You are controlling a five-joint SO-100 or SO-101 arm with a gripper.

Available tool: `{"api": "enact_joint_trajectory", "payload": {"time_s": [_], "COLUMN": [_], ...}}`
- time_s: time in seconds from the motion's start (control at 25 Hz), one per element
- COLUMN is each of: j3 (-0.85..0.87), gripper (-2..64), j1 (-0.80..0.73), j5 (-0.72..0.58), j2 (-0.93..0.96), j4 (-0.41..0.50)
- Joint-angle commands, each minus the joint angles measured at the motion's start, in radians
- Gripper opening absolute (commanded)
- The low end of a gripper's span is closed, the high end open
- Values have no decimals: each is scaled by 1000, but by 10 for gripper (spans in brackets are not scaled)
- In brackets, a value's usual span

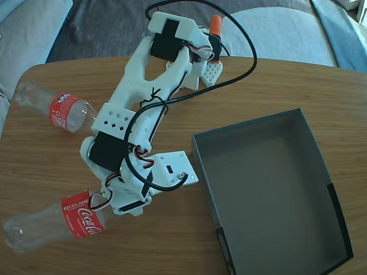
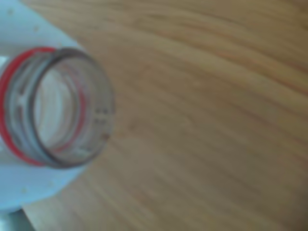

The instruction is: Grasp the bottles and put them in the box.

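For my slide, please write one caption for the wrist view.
Wrist view: the capless mouth of a bottle, with its red neck ring, against a white gripper part, above the wooden table.

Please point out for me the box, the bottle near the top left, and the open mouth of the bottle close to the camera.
box (image 1: 269,189): fixed view, bare grey floor.
upper bottle (image 1: 63,110): fixed view, red label.
bottle mouth (image 2: 98,86): wrist view, clear rim.

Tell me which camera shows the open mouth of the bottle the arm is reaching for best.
The wrist view: the near bottle's mouth fills its left side, uncapped, with a red neck ring, though blurred. In the fixed view that bottle lies on the table, label showing, but the arm hides its neck and mouth.
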Motion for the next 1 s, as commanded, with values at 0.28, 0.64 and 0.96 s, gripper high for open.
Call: {"api": "enact_joint_trajectory", "payload": {"time_s": [0.28,0.64,0.96], "j3": [-310,-532,-451], "gripper": [-3,-3,-3], "j1": [-11,-71,-236], "j5": [-6,-242,-350], "j2": [43,44,160], "j4": [178,354,354]}}
